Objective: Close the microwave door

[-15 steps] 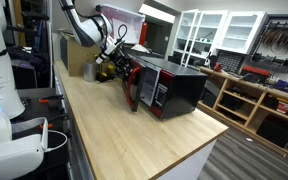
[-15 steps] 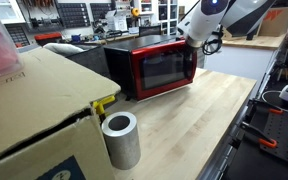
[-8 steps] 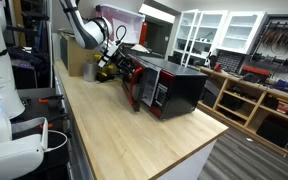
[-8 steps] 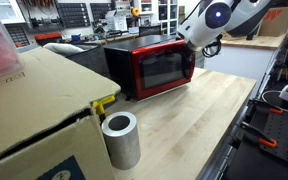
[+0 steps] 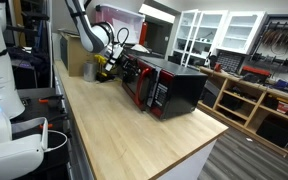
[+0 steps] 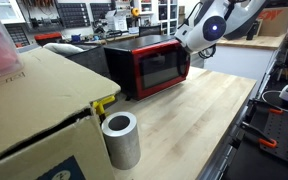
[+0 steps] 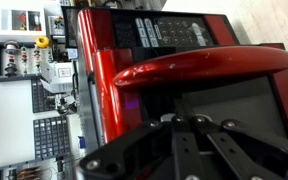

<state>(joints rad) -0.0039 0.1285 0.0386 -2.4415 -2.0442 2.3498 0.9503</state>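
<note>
The microwave [image 5: 184, 85] stands on a wooden counter, with a black casing and a red front. It also shows in an exterior view [image 6: 134, 45]. The microwave door [image 5: 152, 92] is swung almost flat against the front [image 6: 159, 70]. I cannot tell whether it is latched. My gripper [image 5: 127, 68] is at the door's window, beside the handle. In the wrist view the red door [image 7: 204, 65] and its dark window fill part of the frame. The gripper fingers [image 7: 184, 122] are together against the door, with nothing held.
A brown cardboard box [image 6: 34, 110] and a grey metal cylinder [image 6: 120, 140] stand close to one camera. Another box [image 5: 79, 55] sits behind the arm. The wooden counter [image 5: 114, 130] ends in an edge on the right. White glass-fronted cabinets [image 5: 219, 30] stand beyond.
The door has swung from partly open to nearly flat against the microwave front. My gripper has moved with it, pushing toward the microwave.
</note>
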